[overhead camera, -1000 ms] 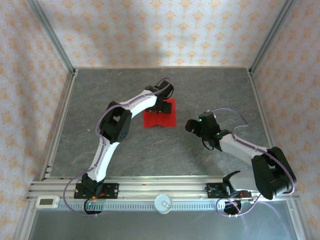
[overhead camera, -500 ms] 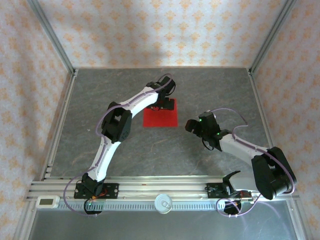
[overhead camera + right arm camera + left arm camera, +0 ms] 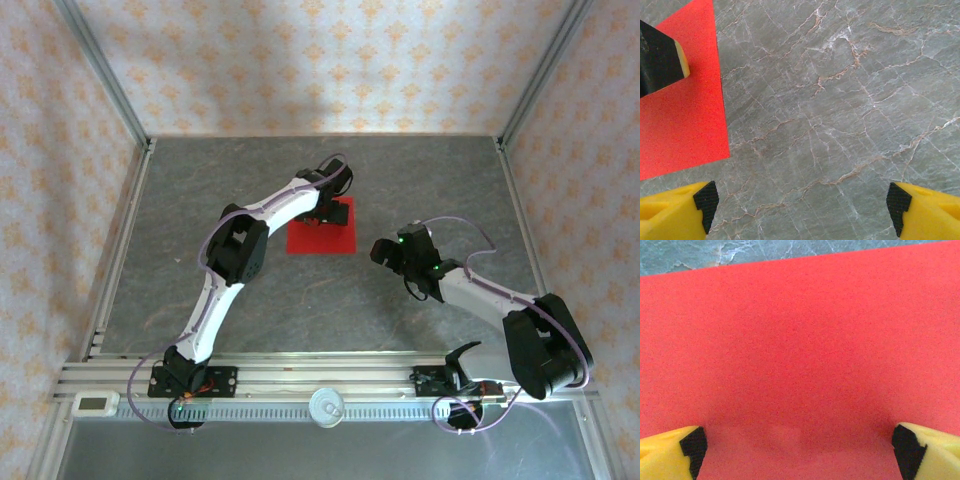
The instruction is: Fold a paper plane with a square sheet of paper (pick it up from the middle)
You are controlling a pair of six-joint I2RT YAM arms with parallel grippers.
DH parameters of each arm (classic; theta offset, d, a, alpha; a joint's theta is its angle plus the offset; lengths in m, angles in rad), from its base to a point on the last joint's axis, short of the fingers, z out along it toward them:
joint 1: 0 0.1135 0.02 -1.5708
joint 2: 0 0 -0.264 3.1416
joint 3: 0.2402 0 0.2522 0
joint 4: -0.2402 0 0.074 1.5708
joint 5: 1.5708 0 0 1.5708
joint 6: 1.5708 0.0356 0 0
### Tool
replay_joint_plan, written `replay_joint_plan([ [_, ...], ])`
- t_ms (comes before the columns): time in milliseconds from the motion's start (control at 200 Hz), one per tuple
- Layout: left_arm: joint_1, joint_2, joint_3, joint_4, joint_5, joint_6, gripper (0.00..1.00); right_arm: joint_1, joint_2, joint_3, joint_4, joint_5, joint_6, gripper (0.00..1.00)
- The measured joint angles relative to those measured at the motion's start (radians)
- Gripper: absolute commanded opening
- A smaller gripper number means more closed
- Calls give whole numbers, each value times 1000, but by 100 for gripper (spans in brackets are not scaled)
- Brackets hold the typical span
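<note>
Left gripper (image 3: 800, 457): jaws wide open, nothing held. Square sheet of paper (image 3: 800, 340) flat under and between jaws. Press down soft at middle, squeeze slow so paper bumps up. Right gripper (image 3: 802, 210): wide open, empty; paper off to side, outside jaws.

Your square sheet of paper (image 3: 330, 238) bright red, worktop (image 3: 300, 300) grey with pale veins, your right hand (image 3: 801, 202) with yellow fingers (image 3: 670, 215) tipped black, walls (image 3: 330, 60) peach-patterned
</note>
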Motion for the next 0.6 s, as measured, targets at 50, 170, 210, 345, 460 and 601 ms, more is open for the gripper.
replay_joint_plan([
  [50, 0, -4, -9, 9, 0, 0, 91, 0, 0, 0, 0, 0, 0, 90],
  [170, 0, -11, -23, 24, 0, 4, 89, 0, 0, 0, 0, 0, 0, 90],
  [210, 0, -13, -26, 27, 0, 4, 88, 0, 0, 0, 0, 0, 2, 90],
  [345, 0, -20, -38, 36, 0, 3, 83, 0, -1, 0, 0, 0, 8, 90],
  [460, 0, -23, -43, 41, 0, 8, 75, 0, -7, 0, -1, 0, 12, 90],
  [601, 0, -28, -52, 49, 0, 7, 71, 0, -23, 0, -8, 0, 19, 90],
])
